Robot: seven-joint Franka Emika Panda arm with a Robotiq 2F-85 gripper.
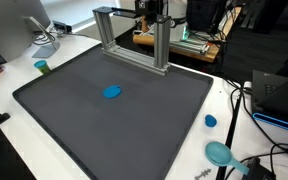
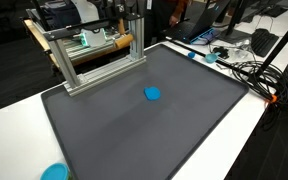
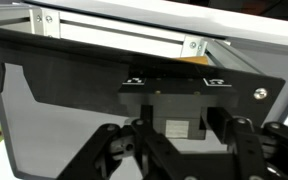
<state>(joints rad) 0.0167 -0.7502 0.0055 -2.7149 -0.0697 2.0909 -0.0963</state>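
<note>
claw: you are hanging the claw (image 3: 174, 160) up close to the aluminium frame (image 3: 114, 30); the wrist view is cutting off the fingertips, but the claw is partly spread; I cannot tell whether it is moving; nothing is showing between the links
step: my read, you are hovering empty between moves; the claw is touching nothing
frame: it is standing upright along the back edge of the dark mat (image 1: 74, 125) in both exterior views; it is the nearest thing to the claw
disc: the blue disc (image 1: 111, 92) is lying flat near the middle of the mat, alone, well apart from the frame
next move: going for the disc is calling for spread jaws, a path clear of the frame's top bar, then a straight drop; it is looking thin, so fingertips are needing to come almost onto the mat
around: a green cup (image 1: 42, 67), a small blue cap (image 1: 211, 121) and a teal round piece (image 1: 220, 152) are sitting off the mat on the white table
in the way: the frame's bar and posts, mainly; the cables (image 2: 249, 70) are trailing just beside the mat's edge
</note>
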